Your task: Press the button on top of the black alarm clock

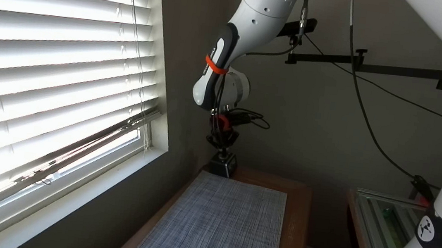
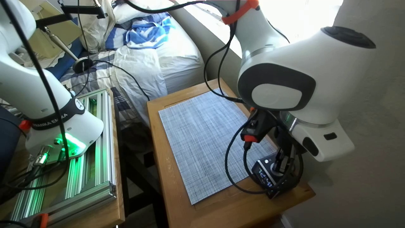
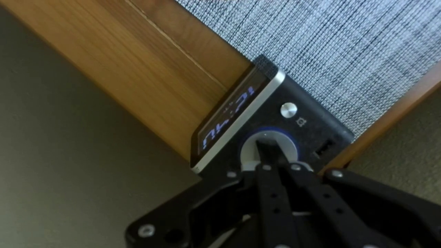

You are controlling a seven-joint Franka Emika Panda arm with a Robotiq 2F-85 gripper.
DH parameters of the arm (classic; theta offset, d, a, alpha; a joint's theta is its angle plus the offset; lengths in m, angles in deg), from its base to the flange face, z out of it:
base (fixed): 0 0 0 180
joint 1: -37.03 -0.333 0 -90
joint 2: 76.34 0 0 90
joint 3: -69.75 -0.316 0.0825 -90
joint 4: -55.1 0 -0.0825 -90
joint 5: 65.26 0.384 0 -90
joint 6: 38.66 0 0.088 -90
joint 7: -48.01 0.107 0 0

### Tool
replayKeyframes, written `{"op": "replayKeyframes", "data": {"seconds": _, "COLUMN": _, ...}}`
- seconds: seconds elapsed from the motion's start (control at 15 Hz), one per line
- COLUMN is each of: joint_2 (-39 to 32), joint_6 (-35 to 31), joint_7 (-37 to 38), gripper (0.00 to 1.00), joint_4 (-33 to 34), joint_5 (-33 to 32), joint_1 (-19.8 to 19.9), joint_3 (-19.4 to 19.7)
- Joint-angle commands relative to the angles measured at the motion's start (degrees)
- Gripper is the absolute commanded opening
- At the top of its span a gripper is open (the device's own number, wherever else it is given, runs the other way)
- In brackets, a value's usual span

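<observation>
Wooden table [image 2: 174,190] near grey wall [image 1: 317,151]. Black digital alarm clock [image 3: 264,115] on table corner, beside edge of woven placemat [image 2: 208,136]. Your gripper [image 3: 270,145] points down, fingertips [image 3: 269,152] drawn together, nothing held; they sit over blue-ringed round top button [image 3: 249,151], pressure hard to tell. Press straight down, gently, no sideways drift: clock may slide or tip. Avoid small silver button [image 3: 288,110]. Lift vertically once button gives.
</observation>
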Motion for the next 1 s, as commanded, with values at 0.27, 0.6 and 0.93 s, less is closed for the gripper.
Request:
{"op": "replayKeyframes", "data": {"seconds": 0.27, "joint_2": -2.17, "joint_6": 0.98, "joint_7": -1.91, "gripper": 0.00, "joint_4": 2.36, "joint_5": 2.48, "joint_1": 1.42, "joint_3": -1.05}}
{"op": "replayKeyframes", "data": {"seconds": 0.6, "joint_2": -3.72, "joint_6": 0.95, "joint_7": -1.62, "gripper": 0.00, "joint_4": 2.51, "joint_5": 2.14, "joint_1": 1.37, "joint_3": -0.74}}
{"op": "replayKeyframes", "data": {"seconds": 0.93, "joint_2": -4.46, "joint_6": 0.09, "joint_7": -2.12, "gripper": 0.00, "joint_4": 2.23, "joint_5": 2.54, "joint_1": 1.82, "joint_3": -1.25}}
